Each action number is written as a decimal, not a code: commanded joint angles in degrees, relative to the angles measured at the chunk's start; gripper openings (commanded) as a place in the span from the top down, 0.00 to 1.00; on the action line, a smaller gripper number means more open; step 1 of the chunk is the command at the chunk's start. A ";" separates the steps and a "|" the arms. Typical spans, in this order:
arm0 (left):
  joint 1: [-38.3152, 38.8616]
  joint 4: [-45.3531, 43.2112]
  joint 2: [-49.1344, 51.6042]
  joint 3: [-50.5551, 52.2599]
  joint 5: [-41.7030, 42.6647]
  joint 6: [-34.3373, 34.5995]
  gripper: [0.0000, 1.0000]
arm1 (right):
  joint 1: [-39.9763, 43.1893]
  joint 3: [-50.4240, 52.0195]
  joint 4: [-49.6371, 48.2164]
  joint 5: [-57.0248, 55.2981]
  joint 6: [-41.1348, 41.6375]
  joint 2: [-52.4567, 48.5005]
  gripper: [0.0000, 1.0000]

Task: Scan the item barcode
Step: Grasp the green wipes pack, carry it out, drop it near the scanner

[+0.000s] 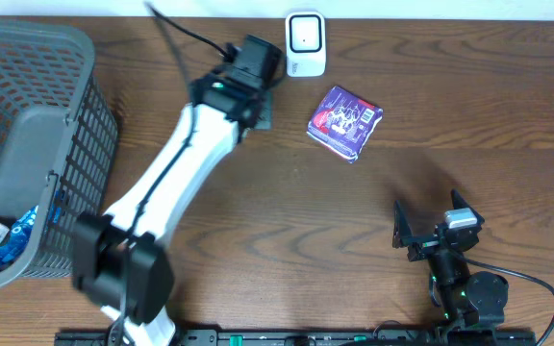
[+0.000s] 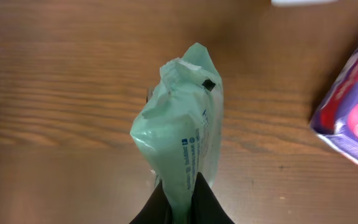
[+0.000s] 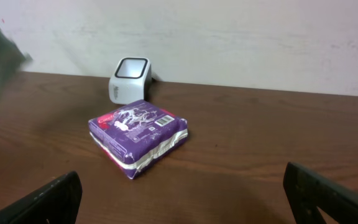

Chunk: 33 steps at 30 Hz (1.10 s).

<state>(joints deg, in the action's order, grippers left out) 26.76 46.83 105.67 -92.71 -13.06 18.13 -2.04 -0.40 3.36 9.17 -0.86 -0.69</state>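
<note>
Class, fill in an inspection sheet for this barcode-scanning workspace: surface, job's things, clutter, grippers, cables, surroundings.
Surface: table, brown wood grain.
Job's things: green packet held above the table; white scanner at the far edge; purple packet lying near it, apart.
Clutter: basket on the left, small packs inside.
Grippers: left gripper shut on the green packet; right gripper open, holding nothing.
Cables: black cable behind the left arm.
Surroundings: pale wall.

Purple packet (image 1: 345, 119) beside scanner (image 1: 305, 43)

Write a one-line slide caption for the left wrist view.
Left pincer grips a pale green packet, wooden table behind, purple pack at right.
</note>
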 commanded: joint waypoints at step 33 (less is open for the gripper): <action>-22.51 2.27 -28.33 -0.57 -10.16 -3.28 0.01 | 0.24 0.09 0.22 -0.02 0.15 0.28 0.01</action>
<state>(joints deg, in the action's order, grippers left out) 10.66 47.33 77.82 -92.75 -21.76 15.94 -2.04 -0.40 3.36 9.17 -0.86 -0.69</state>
